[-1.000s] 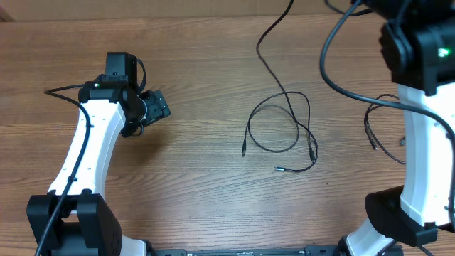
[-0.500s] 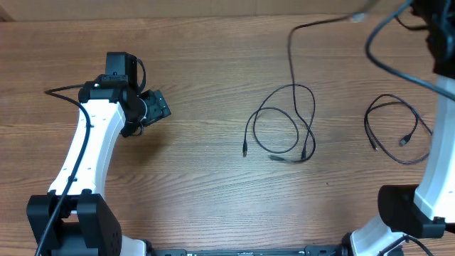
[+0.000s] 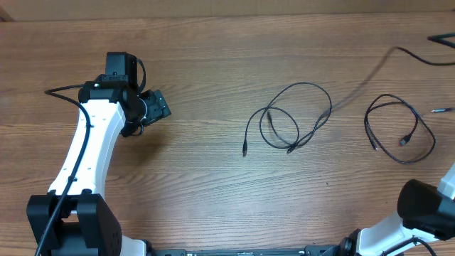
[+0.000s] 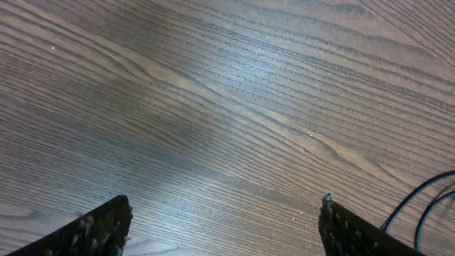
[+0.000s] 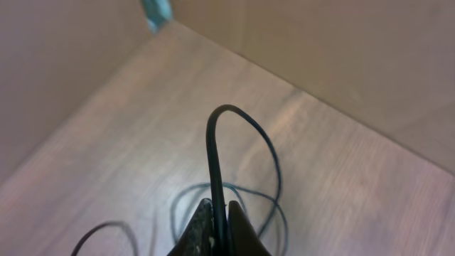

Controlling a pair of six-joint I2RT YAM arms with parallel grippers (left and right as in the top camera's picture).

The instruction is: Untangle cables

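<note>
The right hand (image 5: pixel 217 213) is pinched tight on one thin black cable (image 5: pixel 211 142), which comes out between the fingertips, arches up over them and drops away toward the table (image 5: pixel 106 128) well below. Under that hand the rest of the cord lies in soft, blurred loops (image 5: pixel 274 206). From overhead this hand is out of sight, but a blurred strand (image 3: pixel 370 71) climbs from the tangle (image 3: pixel 291 117) toward the far right corner. The tangle is a few overlapping loops with small plug ends, lying flat on the wood, well apart from the left hand (image 3: pixel 151 108) and off toward the right arm's side. Farther from the left hand lies a separate coil (image 3: pixel 398 131), near the tangle but apart from it, and a small silver-tipped plug (image 3: pixel 444 110) lies beyond that by the table edge. The left hand has its fingers (image 4: pixel 99 227) spread wide with only bare wood between them, gripping nothing. Two thin black strands (image 4: pixel 426 203) show at the right edge of its wrist view.
</note>
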